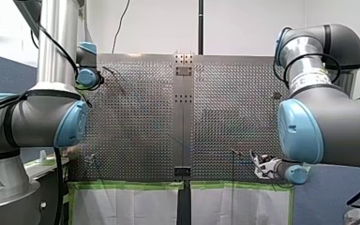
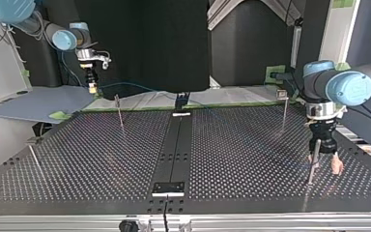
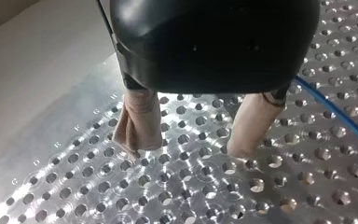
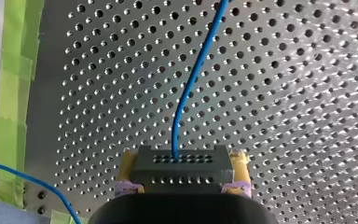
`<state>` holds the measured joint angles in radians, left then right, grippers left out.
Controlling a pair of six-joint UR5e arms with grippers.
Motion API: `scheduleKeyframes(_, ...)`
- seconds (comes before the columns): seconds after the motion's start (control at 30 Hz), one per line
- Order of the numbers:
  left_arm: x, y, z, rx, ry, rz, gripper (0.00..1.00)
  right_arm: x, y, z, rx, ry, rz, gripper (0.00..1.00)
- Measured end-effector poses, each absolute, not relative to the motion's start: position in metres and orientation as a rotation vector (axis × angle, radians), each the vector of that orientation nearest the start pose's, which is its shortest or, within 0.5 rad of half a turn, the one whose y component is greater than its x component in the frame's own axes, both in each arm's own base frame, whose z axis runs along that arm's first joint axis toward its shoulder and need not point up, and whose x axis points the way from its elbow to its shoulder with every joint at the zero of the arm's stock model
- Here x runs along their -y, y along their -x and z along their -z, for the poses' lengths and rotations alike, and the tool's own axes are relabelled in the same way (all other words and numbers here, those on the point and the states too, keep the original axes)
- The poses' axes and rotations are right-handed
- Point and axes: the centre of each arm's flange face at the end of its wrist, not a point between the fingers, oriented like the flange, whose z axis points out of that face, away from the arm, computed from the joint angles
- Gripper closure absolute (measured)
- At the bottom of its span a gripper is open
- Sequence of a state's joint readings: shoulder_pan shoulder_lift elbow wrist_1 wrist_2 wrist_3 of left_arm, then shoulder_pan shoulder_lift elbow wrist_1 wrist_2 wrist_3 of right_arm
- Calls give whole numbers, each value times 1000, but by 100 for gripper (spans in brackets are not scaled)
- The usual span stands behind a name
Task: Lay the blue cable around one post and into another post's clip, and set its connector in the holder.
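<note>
My right gripper (image 4: 184, 157) has yellow pads and is shut on a black connector (image 4: 182, 169). The blue cable (image 4: 189, 88) runs out of the connector and away over the perforated plate. In the top view this gripper (image 2: 92, 88) hangs beyond the table's far left corner, and the cable (image 2: 135, 87) trails from it toward the view's right. My left gripper (image 3: 193, 149) is open, with beige fingers (image 3: 139, 122) just above the plate and nothing between them. In the top view it (image 2: 325, 163) stands beside a thin post (image 2: 311, 169) at the right. The blue cable (image 3: 340, 116) passes beside it.
More thin posts stand on the table: one at the far left (image 2: 120, 110), one at the far right with a clip on top (image 2: 283, 104), one at the near left (image 2: 34, 159). Black blocks (image 2: 169, 187) sit on the centre rail. Green tape (image 4: 14, 70) lines the plate's edge.
</note>
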<state>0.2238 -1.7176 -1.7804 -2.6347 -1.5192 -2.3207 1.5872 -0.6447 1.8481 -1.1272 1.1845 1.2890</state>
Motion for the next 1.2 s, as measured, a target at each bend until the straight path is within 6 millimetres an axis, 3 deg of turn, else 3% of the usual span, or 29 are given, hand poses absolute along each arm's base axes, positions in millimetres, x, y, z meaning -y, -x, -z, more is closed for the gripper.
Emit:
scheduleKeyframes(0.37, 19, -555, -357, -1333, 667, 471, 0, 566, -185, 13, 728, -1624, -1394, 100)
scheduleKeyframes(0.83, 31, -555, -357, -1337, 693, 613, 0, 562, -202, 6, 645, -1656, -1540, 100)
scheduleKeyframes(1.2, 30, -549, -358, -1321, 793, 683, 0, 556, -213, 7, 585, -1701, -1590, 100)
